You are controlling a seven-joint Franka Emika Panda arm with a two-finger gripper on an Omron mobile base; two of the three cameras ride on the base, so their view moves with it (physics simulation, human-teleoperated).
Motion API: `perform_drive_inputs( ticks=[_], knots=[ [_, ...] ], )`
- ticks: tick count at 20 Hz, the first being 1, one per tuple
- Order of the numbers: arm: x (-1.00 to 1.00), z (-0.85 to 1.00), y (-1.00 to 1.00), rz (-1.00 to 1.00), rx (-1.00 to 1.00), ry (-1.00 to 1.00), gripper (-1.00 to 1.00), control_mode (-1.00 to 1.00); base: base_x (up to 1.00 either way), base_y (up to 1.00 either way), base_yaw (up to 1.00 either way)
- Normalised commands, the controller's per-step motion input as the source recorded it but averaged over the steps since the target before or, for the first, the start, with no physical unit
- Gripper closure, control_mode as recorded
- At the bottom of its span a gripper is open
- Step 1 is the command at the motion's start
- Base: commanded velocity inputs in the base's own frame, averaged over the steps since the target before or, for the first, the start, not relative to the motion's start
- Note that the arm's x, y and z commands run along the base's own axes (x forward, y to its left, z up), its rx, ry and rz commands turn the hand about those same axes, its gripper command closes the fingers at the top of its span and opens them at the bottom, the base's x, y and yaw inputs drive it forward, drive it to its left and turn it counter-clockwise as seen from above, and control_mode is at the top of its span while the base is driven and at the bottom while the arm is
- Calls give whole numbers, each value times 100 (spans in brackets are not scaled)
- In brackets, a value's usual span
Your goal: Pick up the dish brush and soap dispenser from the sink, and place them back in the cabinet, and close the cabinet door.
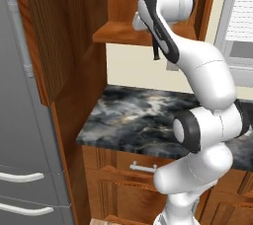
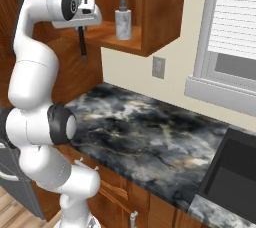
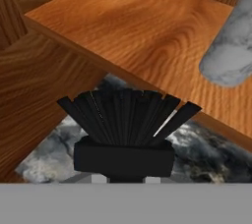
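One arm, one carried item. Cabinet (image 2: 155,12): open-fronted wall unit above the marbled table (image 2: 150,132); its wooden shelf floor (image 3: 147,26) fills the upper half of the hand view. Soap dispenser (image 2: 122,19) stands upright on that shelf, towards the right side; in the hand view its mottled grey-white body shows at upper right, cut off by the frame.

End effector (image 2: 82,28) is closed on the dish brush (image 2: 83,42), which hangs with its long axis vertical, just outside and slightly below the shelf's front edge. In the hand view the brush head (image 3: 125,117) shows as a dark fan of bristles, shelf edge directly beyond it. Judgement: shelf lies ahead of and a little above the brush; placing calls for lift, then advance.

Hard to make out: fingertips hidden behind the brush; brush colour reads black, not pink. Cabinet door (image 1: 49,36) stands open at left, handle (image 1: 20,31) partly seen. Sink (image 2: 235,172) cut off at right.
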Motion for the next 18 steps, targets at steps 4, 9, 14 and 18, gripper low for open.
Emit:
perform_drive_inputs(
  ticks=[4, 9, 14, 18],
  knots=[
    [37, 2, 0, 0, 0, -1, 100, -100, 0, 0, 0],
    [38, 0, 0, 0, 0, -3, 100, -100, 0, 0, 0],
    [39, 0, 2, 0, -1, -7, 100, -100, 0, 0, 0],
    [29, 0, 0, 0, 0, -10, 100, -100, 0, 0, 0]
  ],
)
